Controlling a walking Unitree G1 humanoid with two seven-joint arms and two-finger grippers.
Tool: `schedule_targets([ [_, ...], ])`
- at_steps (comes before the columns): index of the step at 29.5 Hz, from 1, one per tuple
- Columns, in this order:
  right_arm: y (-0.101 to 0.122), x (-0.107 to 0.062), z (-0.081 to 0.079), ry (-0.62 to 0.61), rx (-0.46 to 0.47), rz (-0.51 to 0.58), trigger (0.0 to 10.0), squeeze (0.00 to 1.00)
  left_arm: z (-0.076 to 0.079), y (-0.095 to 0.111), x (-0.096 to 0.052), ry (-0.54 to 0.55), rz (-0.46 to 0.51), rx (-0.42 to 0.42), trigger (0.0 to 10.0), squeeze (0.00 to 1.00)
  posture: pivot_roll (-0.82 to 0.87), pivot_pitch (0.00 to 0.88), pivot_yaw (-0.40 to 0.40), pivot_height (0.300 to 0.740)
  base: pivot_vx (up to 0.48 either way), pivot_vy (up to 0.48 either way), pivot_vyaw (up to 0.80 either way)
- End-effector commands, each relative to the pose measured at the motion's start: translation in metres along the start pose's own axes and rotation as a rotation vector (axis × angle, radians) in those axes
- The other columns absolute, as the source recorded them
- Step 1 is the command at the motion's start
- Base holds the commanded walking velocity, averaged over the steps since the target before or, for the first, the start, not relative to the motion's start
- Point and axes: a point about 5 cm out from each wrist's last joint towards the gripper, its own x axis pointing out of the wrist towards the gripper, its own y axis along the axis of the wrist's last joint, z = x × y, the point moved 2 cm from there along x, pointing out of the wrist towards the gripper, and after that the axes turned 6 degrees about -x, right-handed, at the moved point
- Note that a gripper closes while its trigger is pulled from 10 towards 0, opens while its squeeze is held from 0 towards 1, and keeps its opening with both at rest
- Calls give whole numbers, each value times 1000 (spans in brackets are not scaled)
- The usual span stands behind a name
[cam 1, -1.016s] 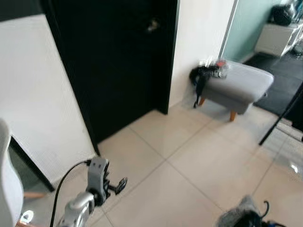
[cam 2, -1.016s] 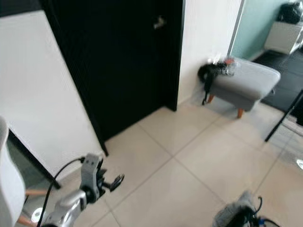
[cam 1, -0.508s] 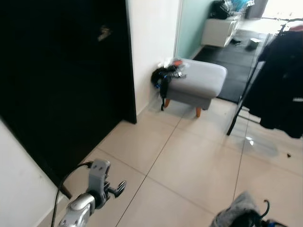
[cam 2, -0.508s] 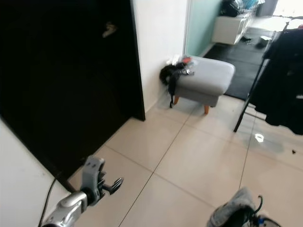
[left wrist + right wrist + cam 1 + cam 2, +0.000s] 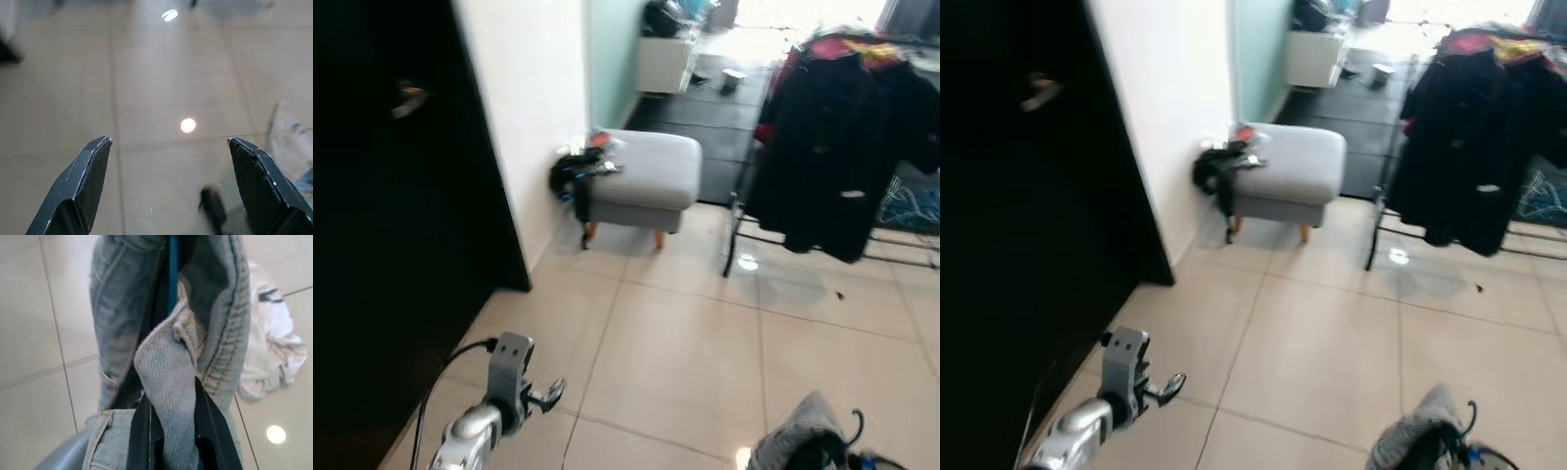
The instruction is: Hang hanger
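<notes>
1. My left claw (image 5: 166,186) hangs low on my left over the beige tiled floor (image 5: 685,343), its fingers (image 5: 83,183) spread wide apart with nothing between them.
2. My right claw (image 5: 168,431) is clamped on a fold of pale blue denim garment (image 5: 205,323); the two black fingers pinch the cloth from either side.
3. From the head views that denim (image 5: 798,441) bunches at the lower right, low over the floor, with a thin black hook (image 5: 855,423) curling up beside it. That looks like the hanger's hook, though I can't say for sure.
4. A blue strip (image 5: 172,269) runs down inside the folds of the denim; I can't tell what it is.
5. Under the right claw a crumpled white garment (image 5: 266,352) lies on the tiles.
6. Ahead on the right stands the clothes rack (image 5: 744,230), dark coats (image 5: 827,147) hanging from it, well apart from my right claw.
7. A grey footstool (image 5: 641,176) sits against the white wall (image 5: 524,98), a black bag (image 5: 570,174) draped at its corner.
8. A black door (image 5: 391,245) runs along my left side.
</notes>
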Motion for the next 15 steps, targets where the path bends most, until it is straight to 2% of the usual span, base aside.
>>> schedule_targets([
  [1,8,2,-1,5,-8,31,10000,0,-6,-10,-6,26,-34,-2,10000,0,-84,66,18,740,480,0,-800],
  [15,8,3,-2,6,-16,28,10000,0,-15,-14,-5,93,-92,16,10000,0,-89,61,19,740,480,0,-800],
])
